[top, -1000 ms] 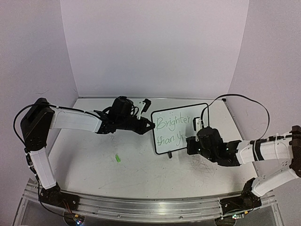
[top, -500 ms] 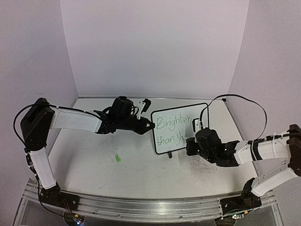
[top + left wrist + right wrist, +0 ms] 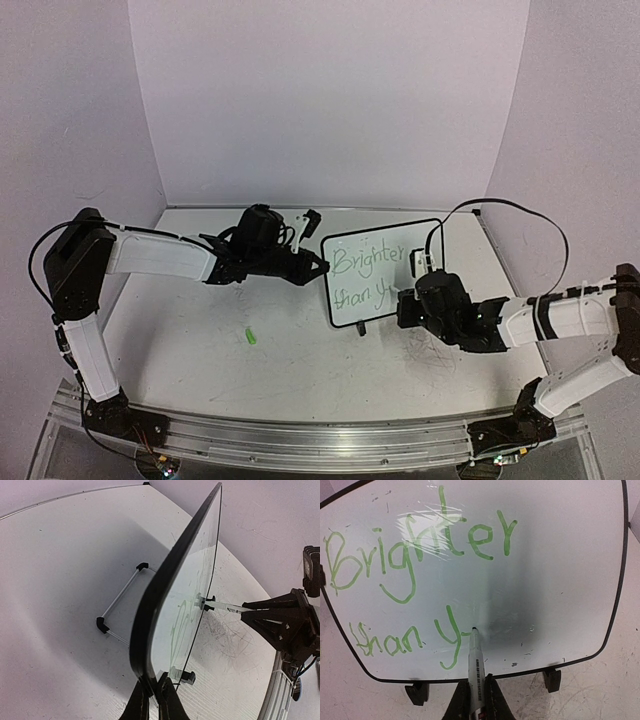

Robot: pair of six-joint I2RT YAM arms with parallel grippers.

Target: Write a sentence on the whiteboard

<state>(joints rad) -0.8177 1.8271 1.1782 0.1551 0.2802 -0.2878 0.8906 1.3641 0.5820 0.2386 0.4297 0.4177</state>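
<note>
The whiteboard (image 3: 375, 272) stands tilted on the table at centre right, black-framed. Green handwriting, the sentence (image 3: 420, 545), reads "Brighter" with "than y" (image 3: 402, 639) below and a short dash after the y. My left gripper (image 3: 151, 692) is shut on the whiteboard's near left edge (image 3: 167, 592); from above this gripper (image 3: 322, 267) sits at the board's left side. My right gripper (image 3: 476, 692) is shut on a white marker (image 3: 476, 662), whose tip touches the board just right of the y. In the top view the right gripper (image 3: 405, 300) is at the board's lower right.
A small green cap (image 3: 250, 337) lies on the tabletop left of centre. The board's wire stand (image 3: 120, 600) sticks out behind it, and black feet (image 3: 417, 692) rest on the table. Grey scribbles (image 3: 440, 350) mark the tabletop near the right arm. Walls close in on three sides.
The right gripper with the marker has shifted only very slightly at the lower line. The left arm and the board have stayed put.
</note>
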